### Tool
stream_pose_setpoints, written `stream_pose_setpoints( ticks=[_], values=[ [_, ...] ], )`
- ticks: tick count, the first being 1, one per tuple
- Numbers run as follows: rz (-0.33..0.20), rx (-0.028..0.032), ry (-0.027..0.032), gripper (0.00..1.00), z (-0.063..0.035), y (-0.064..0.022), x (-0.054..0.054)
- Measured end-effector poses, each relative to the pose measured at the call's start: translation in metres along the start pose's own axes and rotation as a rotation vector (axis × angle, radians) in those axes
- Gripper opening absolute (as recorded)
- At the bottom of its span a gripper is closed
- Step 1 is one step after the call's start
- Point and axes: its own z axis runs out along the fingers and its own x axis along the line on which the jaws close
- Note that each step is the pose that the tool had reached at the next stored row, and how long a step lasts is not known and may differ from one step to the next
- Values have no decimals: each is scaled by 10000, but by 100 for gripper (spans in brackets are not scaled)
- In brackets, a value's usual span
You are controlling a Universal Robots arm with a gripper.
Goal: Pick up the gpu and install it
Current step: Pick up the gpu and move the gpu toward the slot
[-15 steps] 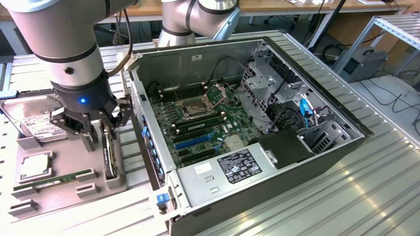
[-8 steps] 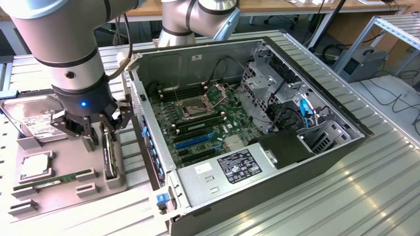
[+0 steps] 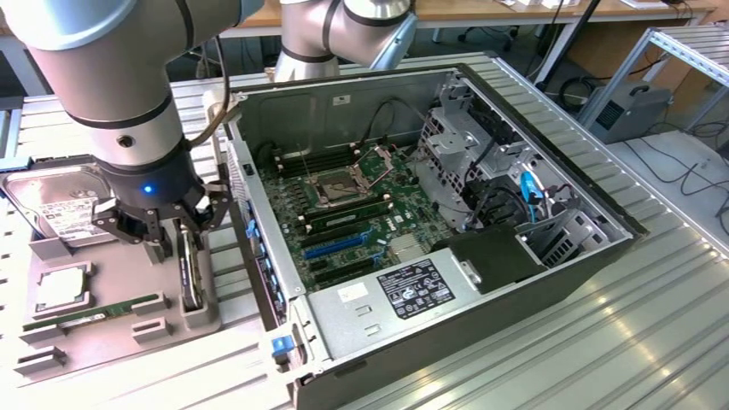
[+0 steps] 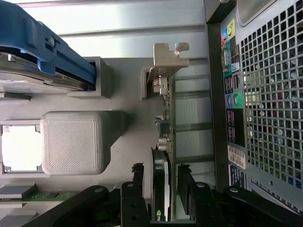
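**Open gripper [image 3: 180, 237] straddles the gpu [image 3: 191, 286] in its holder**

The arm [image 3: 114, 94] drops in from the upper left of the exterior frame. Its thick grey forearm is near vertical and the wrist points straight down, with a small blue light [image 3: 142, 190] glowing just above the black gripper. A second stretch of the arm crosses the top centre of the frame, behind the case. The gripper hangs at the frame's left, low over the grey holder tray [image 3: 108, 346] and just beside the open computer case [image 3: 592, 256].

The gpu stands on its long edge in a slot of that tray, at the lower left of the frame, not yet in the case. In the wrist view the gripper [image 4: 160, 172] is partly open. Its two black fingers [image 4: 138, 176] stand one on each side of the gpu [image 4: 165, 132], with a narrow gap at each, so nothing is clamped. The card's silvery bracket [image 4: 165, 59] is at the end far from the fingers. The case's perforated rear panel [image 4: 272, 94] runs alongside.

A hard drive [image 3: 57, 201] lies at mid-left and a green memory stick [image 3: 91, 314] near the lower left. The motherboard [image 3: 353, 205] lies exposed at the frame's centre.
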Motion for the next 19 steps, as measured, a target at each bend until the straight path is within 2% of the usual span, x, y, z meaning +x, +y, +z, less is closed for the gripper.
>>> stream_pose_setpoints(
  ticks=[10, 11, 12, 13, 14, 19],
  values=[
    [6, -1, 0, 42, 26, 0, 1],
    [5, -1, 0, 41, 25, -1, 1],
    [6, -1, 0, 34, 25, 0, 1],
    [5, -1, 1, 34, 25, -1, 1],
    [5, -1, 1, 28, 25, -1, 1],
    [6, -1, 1, 27, 25, -1, 1]
  ],
)
